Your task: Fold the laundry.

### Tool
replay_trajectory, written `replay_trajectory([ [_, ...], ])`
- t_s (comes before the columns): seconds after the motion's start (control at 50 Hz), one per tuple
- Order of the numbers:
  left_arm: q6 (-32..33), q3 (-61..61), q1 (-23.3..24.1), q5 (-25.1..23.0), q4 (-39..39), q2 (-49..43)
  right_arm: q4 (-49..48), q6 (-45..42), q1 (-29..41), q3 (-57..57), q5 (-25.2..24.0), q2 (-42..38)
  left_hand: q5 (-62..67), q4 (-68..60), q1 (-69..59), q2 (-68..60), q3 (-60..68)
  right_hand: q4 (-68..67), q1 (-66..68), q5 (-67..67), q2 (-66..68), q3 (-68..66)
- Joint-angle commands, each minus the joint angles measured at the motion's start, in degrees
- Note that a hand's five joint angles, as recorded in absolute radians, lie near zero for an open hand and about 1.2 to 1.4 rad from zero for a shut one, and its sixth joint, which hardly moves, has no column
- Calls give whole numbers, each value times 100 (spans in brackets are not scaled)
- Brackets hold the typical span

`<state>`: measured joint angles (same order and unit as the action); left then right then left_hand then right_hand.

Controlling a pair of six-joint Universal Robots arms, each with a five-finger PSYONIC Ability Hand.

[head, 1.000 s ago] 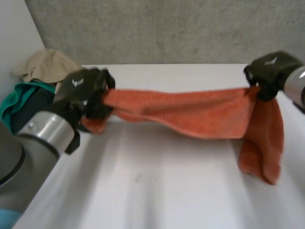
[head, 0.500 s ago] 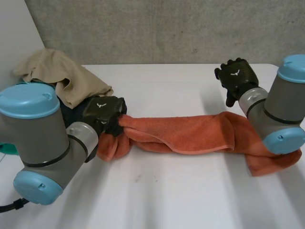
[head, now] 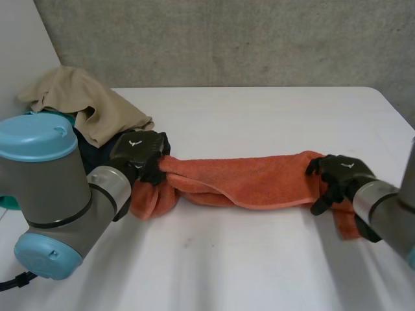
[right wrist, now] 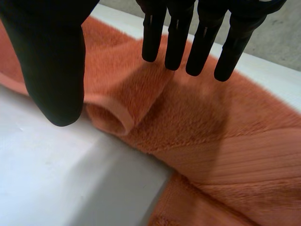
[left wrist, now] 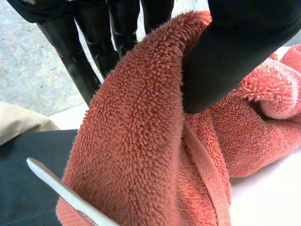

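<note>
An orange towel point(head: 246, 181) lies bunched in a long strip across the middle of the white table point(head: 246, 265). My left hand point(head: 137, 152) is at its left end. In the left wrist view the thumb point(left wrist: 225, 56) and fingers point(left wrist: 89, 52) pinch a thick fold of the towel point(left wrist: 141, 141). My right hand point(head: 340, 176) is over the towel's right end. In the right wrist view its fingers point(right wrist: 188, 37) are straight and its thumb point(right wrist: 51, 61) is spread wide, just above the towel point(right wrist: 211, 127) and a rolled edge, gripping nothing.
A beige cloth point(head: 84, 103) is heaped at the table's back left, over a dark garment point(left wrist: 28, 179) with a teal edge point(head: 5, 201). A grey wall point(head: 227, 39) stands behind the table. Bare tabletop lies in front of the towel.
The towel, held taut in the air by both hands, has come down onto the table. My right hand let go, opened and moved back to the towel's right end. The left grip is unchanged.
</note>
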<state>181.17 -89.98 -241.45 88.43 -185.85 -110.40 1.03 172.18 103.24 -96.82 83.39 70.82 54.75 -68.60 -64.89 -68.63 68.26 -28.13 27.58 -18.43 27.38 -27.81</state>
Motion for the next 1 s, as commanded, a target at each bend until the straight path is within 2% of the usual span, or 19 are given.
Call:
replay_trajectory([
  [0.02, -3, 15, -7, -1, 5, 9, -920, -167, 197, 171, 80, -982, 1525, -1140, -1511, -1137, 1174, -433, 488, -402, 507, -464],
  [0.1, -3, 6, -7, -1, 5, 9, -982, -421, 241, 338, 98, -1150, 1525, -1140, -1511, -1137, 1174, -567, 622, -536, 641, -598],
  [0.14, -11, 6, -16, -1, 5, 9, -1043, -466, 241, 417, 98, -1202, 1525, -1140, -1511, -1137, 1174, -1102, 1157, -1072, 1177, -1134],
  [0.22, -11, -20, -7, -1, 14, 36, -1254, -457, 241, 567, 124, -1264, 1525, -1140, -1511, -1137, 1174, -3857, 3912, -3826, 3931, -3888],
  [0.24, -11, -29, -7, -1, 14, 70, -1272, -448, 232, 628, 168, -1247, 1525, -1140, -1511, -1137, 1174, -5174, 5229, -5143, 5248, -5205],
  [0.36, -11, -55, 2, -10, 102, 395, -1079, -519, 162, 752, 440, -984, 1525, -1140, -1511, -1137, 1174, -5187, 5242, -5157, 5262, -5219],
  [0.44, 15, -90, -51, -27, 321, 826, -35, -983, 144, 1015, 459, -27, 1525, -1140, -1511, -1137, 1174, -5187, 5242, -5157, 5262, -5219],
  [0.46, 32, -82, -86, -36, 444, 983, 637, -1376, 127, 1294, 441, 341, 1525, -1140, -1511, -1137, 1174, -5187, 5242, -5157, 5262, -5219],
  [0.54, 68, -3, -112, -71, 821, 1344, 2159, -2439, -206, 1997, 441, 835, 1525, -1140, -1511, -1137, 1174, -5187, 5242, -5157, 5262, -5219],
  [0.62, 77, 103, -104, -211, 1173, 1556, 2866, -3310, -409, 2683, 458, 959, 1525, -1140, -1511, -1137, 1174, -5187, 5242, -5157, 5262, -5219],
  [0.72, 94, 138, -86, -387, 1412, 1513, 3210, -4033, -392, 2861, 467, 1144, 1525, -1140, -1511, -1137, 1174, -5187, 5242, -5157, 5262, -5219],
  [0.84, 138, 68, -51, -387, 1315, 1030, 3245, -4307, -401, 2528, 441, 873, 1525, -1140, -1511, -1137, 1174, -5187, 5242, -5157, 5262, -5219],
  [0.9, 348, 304, -77, -379, 1192, 327, 3210, -4359, -383, 2492, 485, 240, 1525, -1140, -1511, -1137, 1174, -5187, 5242, -5157, 5262, -5219],
  [1.0, 1032, 1514, 19, -352, 920, -612, 2580, -4254, -392, 3245, 651, -691, 1525, -1140, -1511, -1137, 1174, -5187, 5242, -5157, 5262, -5219],
])
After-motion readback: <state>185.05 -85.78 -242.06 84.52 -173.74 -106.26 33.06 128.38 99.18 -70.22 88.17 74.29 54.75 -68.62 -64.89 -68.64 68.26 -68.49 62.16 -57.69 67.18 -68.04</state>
